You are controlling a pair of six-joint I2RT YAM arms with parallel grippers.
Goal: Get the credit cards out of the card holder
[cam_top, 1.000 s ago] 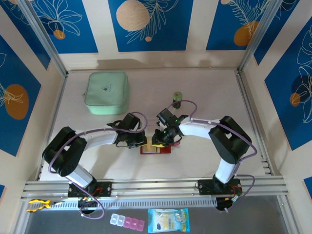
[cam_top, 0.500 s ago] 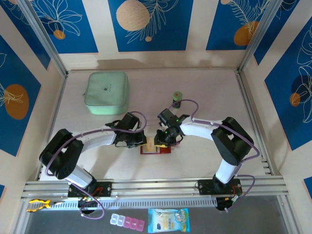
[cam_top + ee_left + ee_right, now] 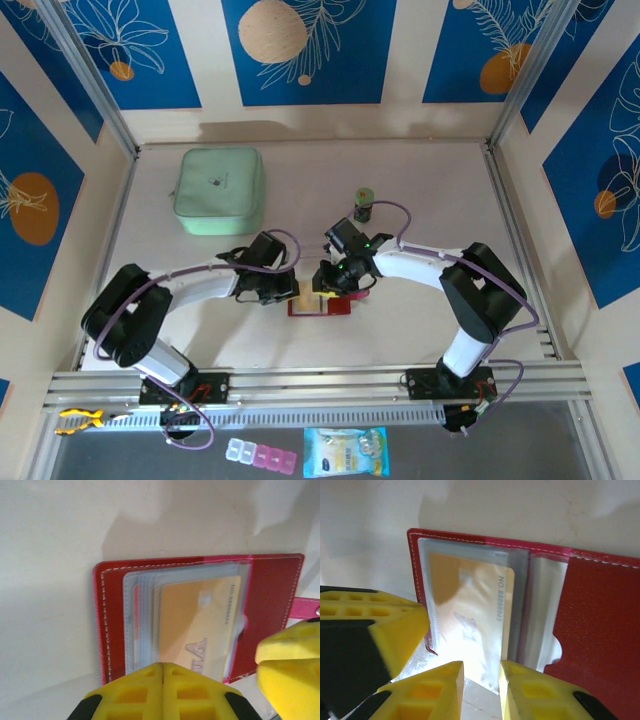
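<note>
Step in hand: drawing the first card out of its sleeve.

The left gripper has its jaws fully together with nothing between them. The closed tips sit at the near edge of the small flat dark-red card holder, which lies opened flat just ahead of them. This reads as a hold-down (actual pressure cannot be confirmed).

The right gripper has its jaws narrowly apart, with a plain gap. The near end of the tan-yellow rectangular credit card runs toward that gap, inside the clear plastic sleeves. The card is wider than the gap, so the fingers stand over its end and not around it. No hold is evident, and whether the tips touch the card cannot be told.

A thin reddish strip shows in the sleeve stack, left of the yellow card as seen ahead of the left jaws. It is possibly a second card.

Judgement for doing the step well:
- The right jaws should bite the card edge alone. Any sleeve film caught with it would drag the holder along.
- The pull should run straight back toward the right jaws, low and along the sleeve's opening, without twisting.
- The left tips belong on the red cover, not on the card itself, or they would pin it inside.
- The small pink snap tab, off to the right of the left jaws, should be kept clear.
</note>
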